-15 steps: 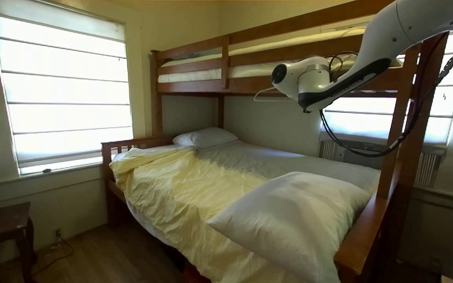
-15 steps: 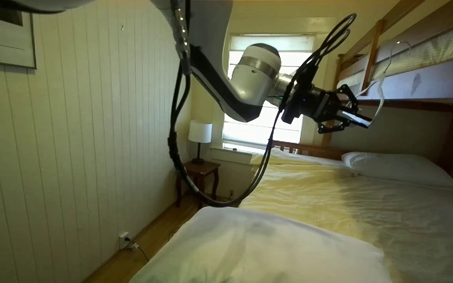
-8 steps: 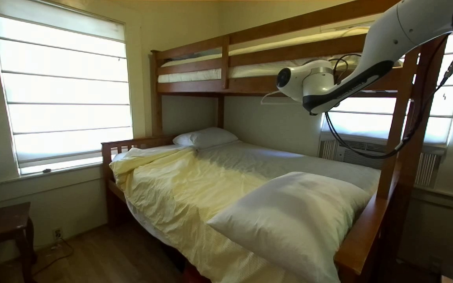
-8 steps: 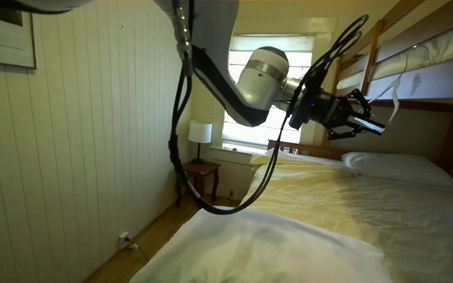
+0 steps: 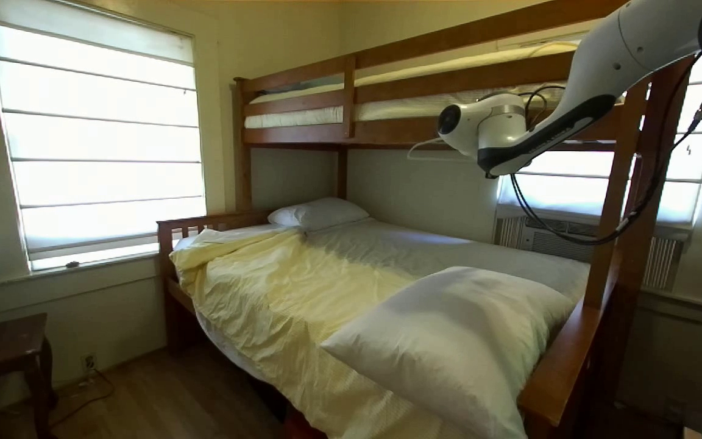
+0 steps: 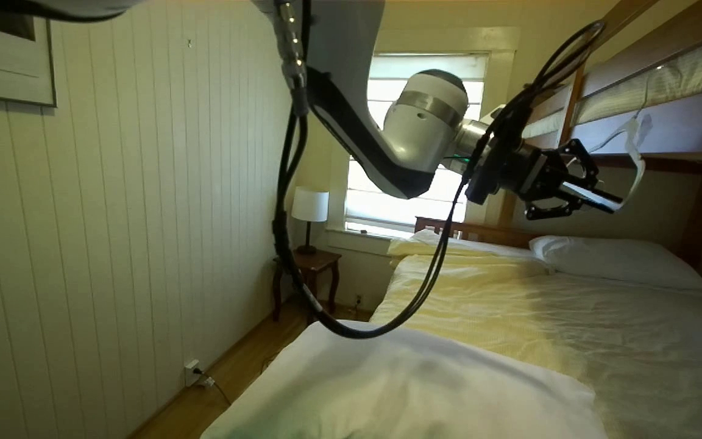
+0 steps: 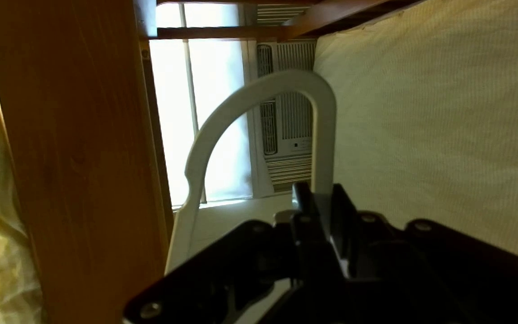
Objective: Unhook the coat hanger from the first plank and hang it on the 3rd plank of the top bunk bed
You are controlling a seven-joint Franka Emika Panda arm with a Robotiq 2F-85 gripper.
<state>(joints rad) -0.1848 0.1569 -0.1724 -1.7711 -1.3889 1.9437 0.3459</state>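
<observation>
Nothing legible (arm marking [image 5: 559, 133] blurred)

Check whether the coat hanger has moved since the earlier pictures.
Yes: in an exterior view, the coat hanger has shifted rightward in the picture, away from the wooden guard-rail post.

Coat hanger [image 7: 324, 135]: white, slim, hook uppermost, bottom bar pinched in hand [image 7: 321, 198], near top bunk bed [image 5: 448, 80] (brown wood, horizontal boards); contact unclear.

You are viewing a domestic bedroom, identified by its wooden bunk bed [image 5: 418, 87], yellow bedspread [image 5: 278, 292], white pillows [image 5: 460, 335] and table lamp [image 6: 310, 205].
</observation>
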